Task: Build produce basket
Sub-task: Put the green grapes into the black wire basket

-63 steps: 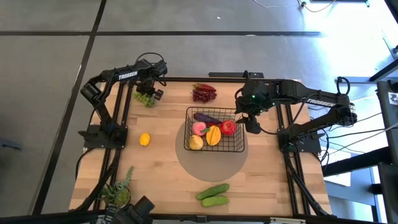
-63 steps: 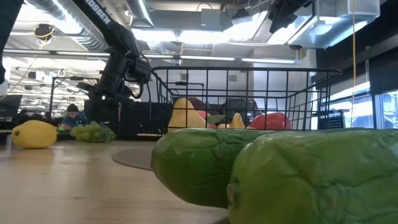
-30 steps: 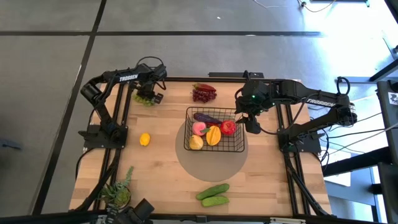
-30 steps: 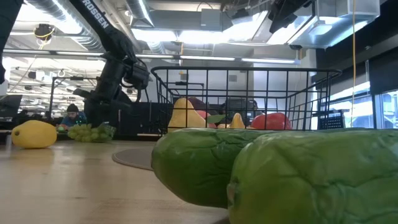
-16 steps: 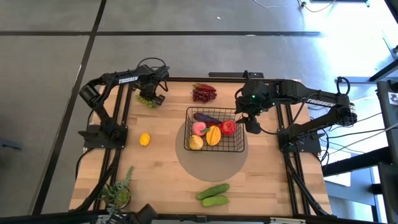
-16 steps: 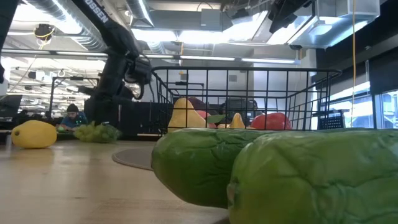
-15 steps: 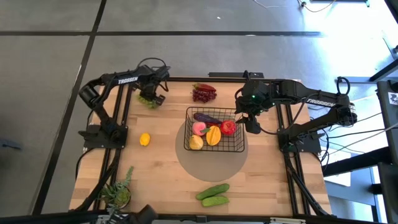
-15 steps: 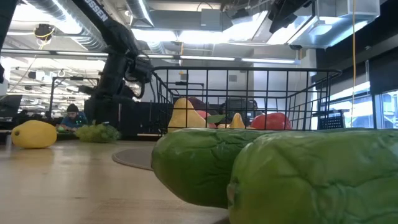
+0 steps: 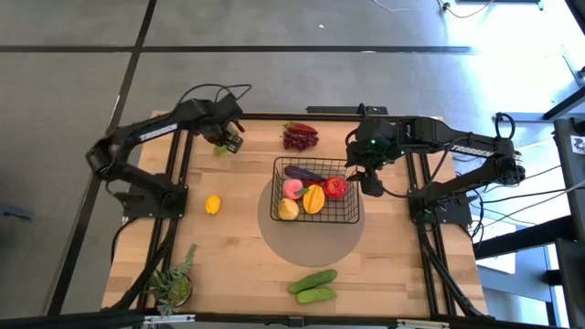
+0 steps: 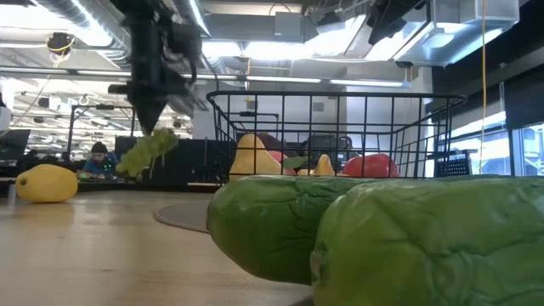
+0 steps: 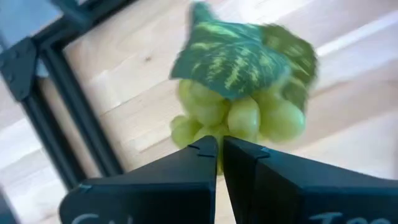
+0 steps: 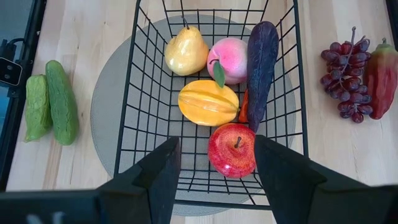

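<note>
The black wire basket [image 9: 350,216] stands on a round grey mat and holds a pear, a peach, an eggplant, a yellow-orange fruit and a red apple [image 12: 231,150]. My left gripper [image 9: 228,137] is at the far left of the table, shut on a bunch of green grapes [image 11: 239,115] that hangs above the table in the low view [image 10: 146,153]. My right gripper [image 9: 370,181] is open and empty above the basket's right side; its fingers stand apart over the apple [image 12: 216,148]. My left gripper pinches the green grape bunch between its two fingers at the bunch's near end [image 11: 219,144], opposite the leaf [image 11: 233,53]. The fingers point down from above. The bunch hangs tilted below the fingers [image 10: 151,115], lifted clear of the table.
A lemon [image 9: 212,205] lies at the left. Purple grapes [image 9: 299,139] and a red pepper [image 12: 380,71] lie behind the basket. Two cucumbers [image 9: 313,285] lie near the front edge. A spiky potted plant [image 9: 174,283] stands at the front left corner.
My left gripper has come down on the green grapes at the far left, taken hold of them and gone up. The bunch, which lay on the table, now hangs clear of it below the gripper.
</note>
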### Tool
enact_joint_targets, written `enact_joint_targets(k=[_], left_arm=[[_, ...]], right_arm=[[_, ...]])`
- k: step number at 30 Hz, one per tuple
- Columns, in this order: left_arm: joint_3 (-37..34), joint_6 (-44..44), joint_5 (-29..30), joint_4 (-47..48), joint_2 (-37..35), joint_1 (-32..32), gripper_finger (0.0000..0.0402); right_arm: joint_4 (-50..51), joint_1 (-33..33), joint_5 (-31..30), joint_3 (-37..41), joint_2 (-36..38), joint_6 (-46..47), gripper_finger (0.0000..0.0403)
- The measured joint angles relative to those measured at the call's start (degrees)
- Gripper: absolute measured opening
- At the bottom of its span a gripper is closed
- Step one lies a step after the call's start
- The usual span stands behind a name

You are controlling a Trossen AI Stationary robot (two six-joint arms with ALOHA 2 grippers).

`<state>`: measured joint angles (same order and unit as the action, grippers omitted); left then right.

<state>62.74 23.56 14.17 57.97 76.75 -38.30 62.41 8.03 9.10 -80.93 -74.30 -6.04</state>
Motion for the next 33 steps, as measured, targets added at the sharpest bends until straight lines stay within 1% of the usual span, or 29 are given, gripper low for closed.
enact_joint_targets(k=[4,8,11,15,19,23,27,33], left_arm=[[0.0,1.79,-2.44,-1.29,-6.08,2.44,0.0],[0.0,4.15,-5.26,-4.35,-10.66,5.18,0.0],[0.02,6.25,-6.88,-7.55,-13.03,7.81,0.0],[0.02,6.59,-9.31,-14.42,-14.54,12.04,0.0],[0.07,7.42,-10.45,-22.9,-14.55,16.42,0.0],[0.07,7.42,-13.91,-33.67,-14.06,20.13,0.0],[0.07,7.48,-15.42,-43.66,-12.72,23.63,0.0],[0.07,7.82,-15.39,-51.52,-8.66,27.69,0.0]], right_arm=[[0.01,0.0,-0.01,0.0,0.32,0.0,0.0199],[0.04,0.0,-0.2,0.0,0.44,0.0,0.0199],[0.06,-0.02,-2.86,0.01,1.13,0.17,0.0199],[0.08,0.0,-7.4,0.02,3.33,1.54,0.0199],[0.07,0.0,-8.73,0.02,6.32,3.33,0.0199],[0.07,0.0,-9.61,0.02,9.15,4.46,0.0199],[0.04,0.0,-9.68,0.02,11.33,4.5,0.0199],[0.02,0.0,-9.68,0.02,12.99,4.29,0.0199]])
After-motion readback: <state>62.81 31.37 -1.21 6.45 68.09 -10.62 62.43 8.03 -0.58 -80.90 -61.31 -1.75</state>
